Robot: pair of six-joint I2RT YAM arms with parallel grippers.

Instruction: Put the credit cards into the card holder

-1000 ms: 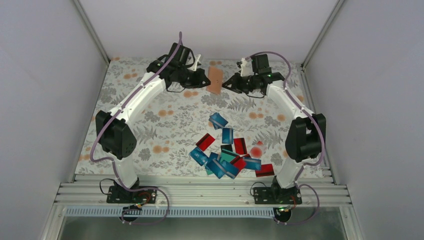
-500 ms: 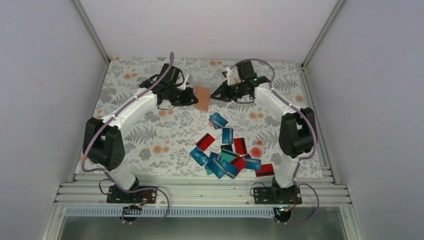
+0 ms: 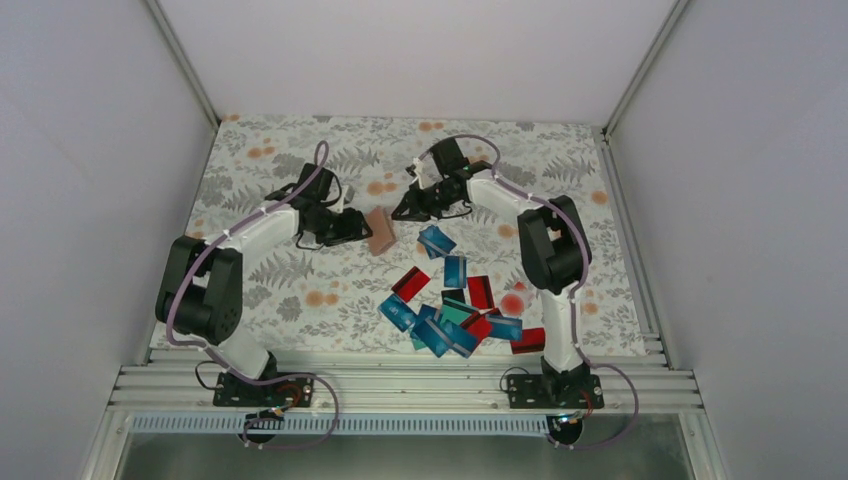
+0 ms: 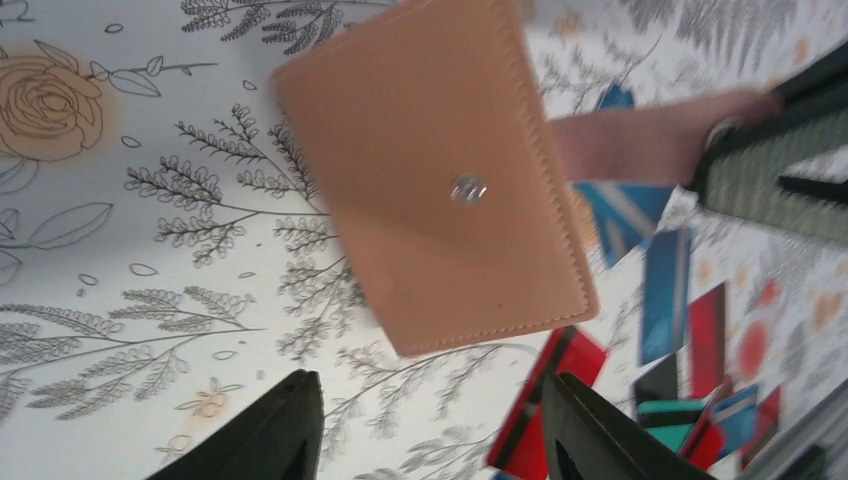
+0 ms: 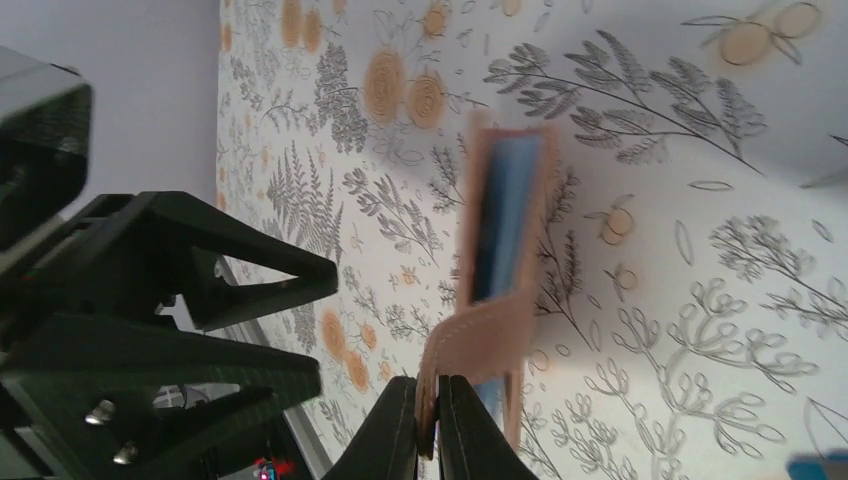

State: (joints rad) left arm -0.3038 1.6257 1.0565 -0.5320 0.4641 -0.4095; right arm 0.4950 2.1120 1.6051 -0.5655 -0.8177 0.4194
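The tan card holder [image 3: 380,232] hangs tilted just above the floral table, between the two grippers. My right gripper [image 5: 432,405] is shut on the edge of its flap [image 5: 480,335], and a blue card [image 5: 505,215] shows inside the sleeve. In the left wrist view the card holder [image 4: 440,170] shows its small metal snap [image 4: 468,188]. My left gripper [image 4: 430,420] stands open just below it, apart from it. Several loose credit cards [image 3: 455,305], blue, teal and red, lie in a heap nearer the arm bases.
Two overlapping blue cards lie apart from the heap, just right of the holder. The enclosure's grey walls stand left, right and behind. A metal rail [image 3: 400,385] runs along the near edge by the arm bases.
Both arms have carried the card holder from the far edge toward the middle of the table. My left gripper has opened and let go of it; the right stays shut on the flap.
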